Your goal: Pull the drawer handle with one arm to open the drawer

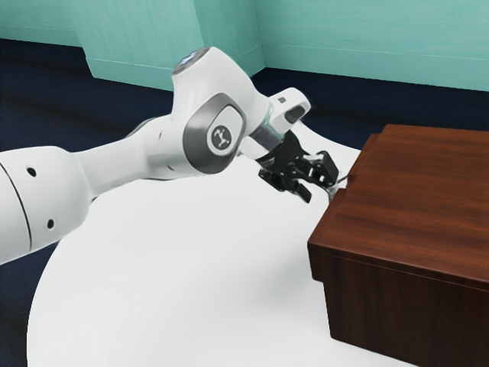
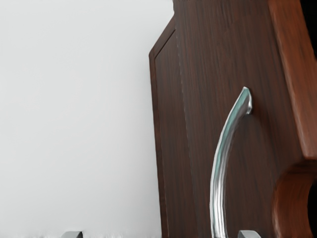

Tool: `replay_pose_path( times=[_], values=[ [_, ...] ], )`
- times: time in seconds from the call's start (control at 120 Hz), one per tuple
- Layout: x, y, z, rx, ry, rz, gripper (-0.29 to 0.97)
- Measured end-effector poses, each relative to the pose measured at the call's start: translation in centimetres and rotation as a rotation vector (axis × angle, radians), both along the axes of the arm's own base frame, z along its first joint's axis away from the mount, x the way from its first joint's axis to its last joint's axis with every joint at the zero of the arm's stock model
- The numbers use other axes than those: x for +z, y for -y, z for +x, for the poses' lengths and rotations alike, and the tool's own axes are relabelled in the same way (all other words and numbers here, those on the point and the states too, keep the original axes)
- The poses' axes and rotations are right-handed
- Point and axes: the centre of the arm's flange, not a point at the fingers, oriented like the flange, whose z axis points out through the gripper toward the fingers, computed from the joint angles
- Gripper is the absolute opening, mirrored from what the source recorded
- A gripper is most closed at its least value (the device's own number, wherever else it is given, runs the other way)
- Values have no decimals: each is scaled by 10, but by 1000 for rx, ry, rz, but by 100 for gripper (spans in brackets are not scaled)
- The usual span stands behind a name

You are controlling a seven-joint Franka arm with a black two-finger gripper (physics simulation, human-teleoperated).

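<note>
Pincer (image 1: 318,179) standing apart, straddling handle (image 2: 225,163) of drawer (image 2: 190,124). Grasping step pending. Next move likely calling for clamping handle, then pulling straight outward.

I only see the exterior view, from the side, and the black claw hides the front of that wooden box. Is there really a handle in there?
Observer: Yes. The wrist view shows a curved silver handle mounted on the dark wood drawer front.
Operator: Has it been grabbed?
Observer: Not yet. The gripper is open. In the wrist view its fingertips stand wide apart, and the handle sits between them, much nearer one than the other.
Operator: Is it lined up for a grab?
Observer: It looks so. The handle runs across the line joining the two fingertips, so closing them would probably pinch it.
</note>
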Motion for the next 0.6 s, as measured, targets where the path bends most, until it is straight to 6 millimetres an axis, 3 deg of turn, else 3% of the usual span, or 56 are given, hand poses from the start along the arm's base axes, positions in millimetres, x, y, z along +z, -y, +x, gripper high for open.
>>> replay_pose_path(
  times=[0.292,0.6],
  values=[
    [3,-22,-8,37,-4,10,32],
    [5,-27,-9,51,-5,37,31]
  ],
)
